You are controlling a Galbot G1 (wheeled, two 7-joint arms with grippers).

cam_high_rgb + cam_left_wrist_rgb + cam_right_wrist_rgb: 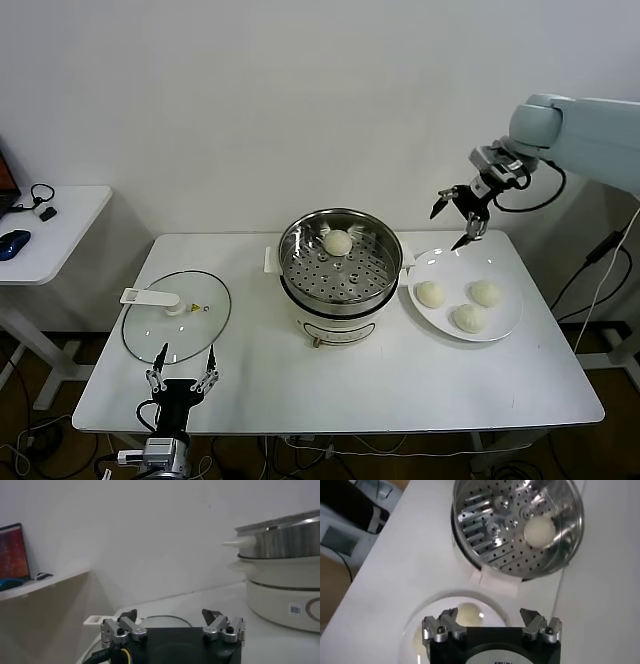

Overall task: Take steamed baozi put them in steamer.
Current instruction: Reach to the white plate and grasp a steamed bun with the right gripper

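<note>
The steel steamer (340,262) sits mid-table on its white cooker base, with one baozi (338,242) lying at the back of its perforated floor. Three more baozi (430,294) (486,293) (468,318) lie on a white plate (505,322) to its right. My right gripper (457,220) is open and empty, raised above the plate's back edge. The right wrist view shows the steamer (485,535), the baozi inside it (540,531) and one plate baozi (469,613) below the open gripper (489,616). My left gripper (184,368) is open and parked at the table's front left.
A round glass lid (176,315) with a white handle (150,297) lies flat at the table's left, just behind the left gripper. A small white side table (55,230) stands at far left. The cooker base (285,602) shows in the left wrist view.
</note>
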